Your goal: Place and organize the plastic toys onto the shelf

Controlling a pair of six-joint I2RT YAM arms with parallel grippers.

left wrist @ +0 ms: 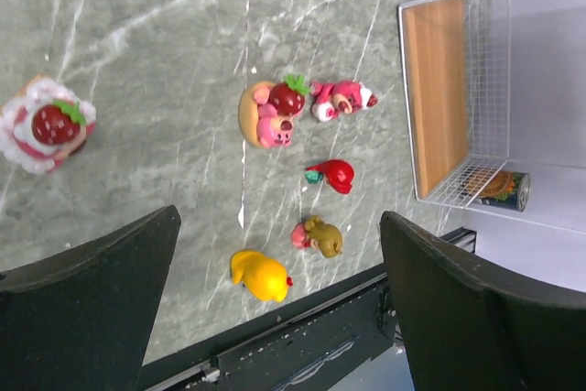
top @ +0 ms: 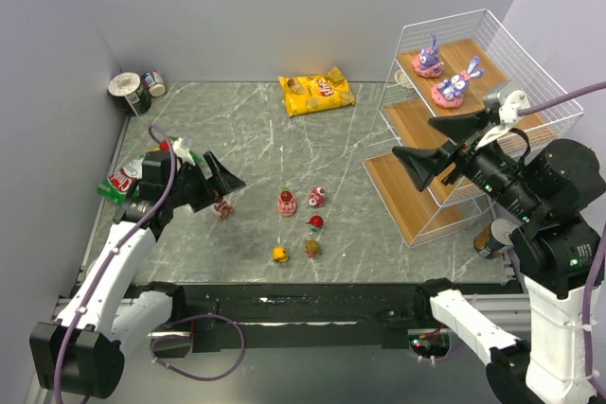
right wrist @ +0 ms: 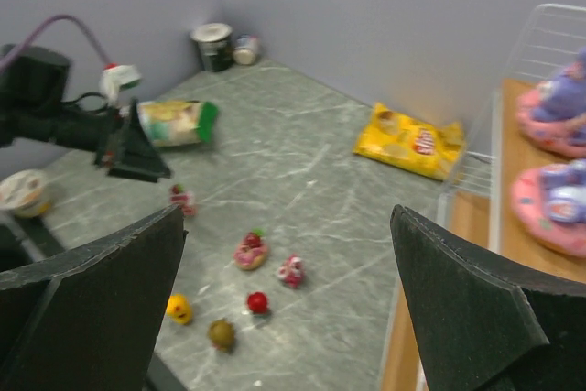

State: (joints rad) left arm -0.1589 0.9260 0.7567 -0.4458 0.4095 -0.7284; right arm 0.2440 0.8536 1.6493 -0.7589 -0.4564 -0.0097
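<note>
The white wire shelf [top: 473,125] stands at the right. Two purple bunnies on pink donut bases [top: 428,59] [top: 454,85] sit on its top board. Small toys lie mid-table: a pink donut with strawberry [top: 287,202], a pink figure [top: 316,196], a red cherry [top: 315,221], an olive piece [top: 311,248] and a yellow piece [top: 280,254]. A strawberry cake [top: 222,207] lies just below my left gripper [top: 225,182], which is open and empty. My right gripper [top: 417,139] is open and empty in front of the shelf's middle board.
A yellow snack bag [top: 316,94] lies at the back centre. Two cans [top: 133,90] stand in the back left corner. A green bag and a tub [top: 121,182] sit under the left arm. A can [top: 490,238] stands by the shelf's near foot.
</note>
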